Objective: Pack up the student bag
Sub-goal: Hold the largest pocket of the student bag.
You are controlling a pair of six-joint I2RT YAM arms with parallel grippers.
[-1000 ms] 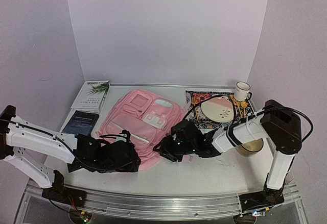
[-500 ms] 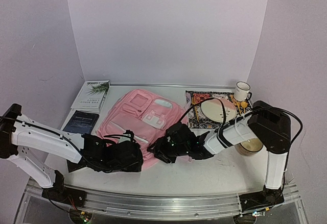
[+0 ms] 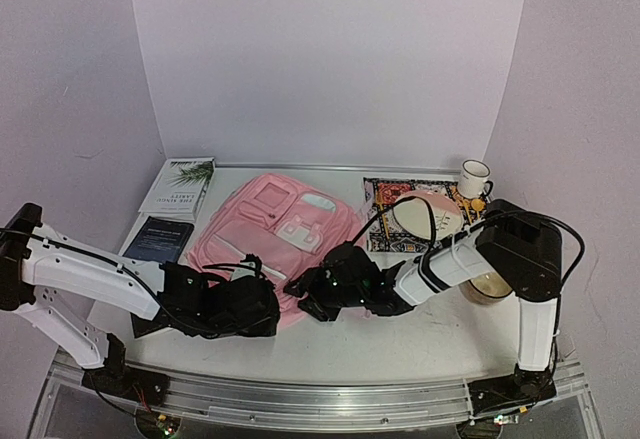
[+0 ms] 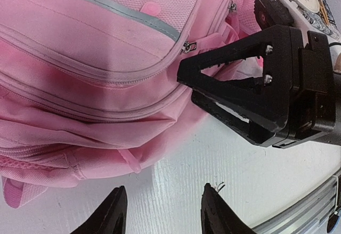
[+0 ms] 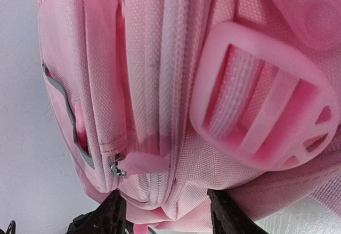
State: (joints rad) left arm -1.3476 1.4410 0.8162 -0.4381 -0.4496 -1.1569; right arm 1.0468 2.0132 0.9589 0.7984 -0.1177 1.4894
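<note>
The student bag (image 3: 268, 227) lies flat on the white table, pink, with its zipped pockets facing up. My left gripper (image 3: 268, 311) is at its near edge. In the left wrist view this gripper (image 4: 164, 214) stands open over bare table, just short of the bag's (image 4: 96, 58) hem. My right gripper (image 3: 300, 292) is at the bag's near right corner. Its fingers (image 5: 166, 215) are open and straddle the bag's (image 5: 160, 58) seam, beside a metal zipper pull (image 5: 115, 170) and a pink strap buckle (image 5: 261, 117). Its black fingers (image 4: 234, 79) also show in the left wrist view, touching the bag.
A white book (image 3: 180, 187) and a dark book (image 3: 158, 239) lie left of the bag. At the right a patterned mat (image 3: 380, 194) holds a plate (image 3: 430, 214). A white mug (image 3: 474, 177) stands behind it and a tan bowl (image 3: 490, 287) is near the right arm.
My right gripper has slid left along the bag's near edge and its fingers have spread wider. The left gripper has shifted slightly right and stays open.
</note>
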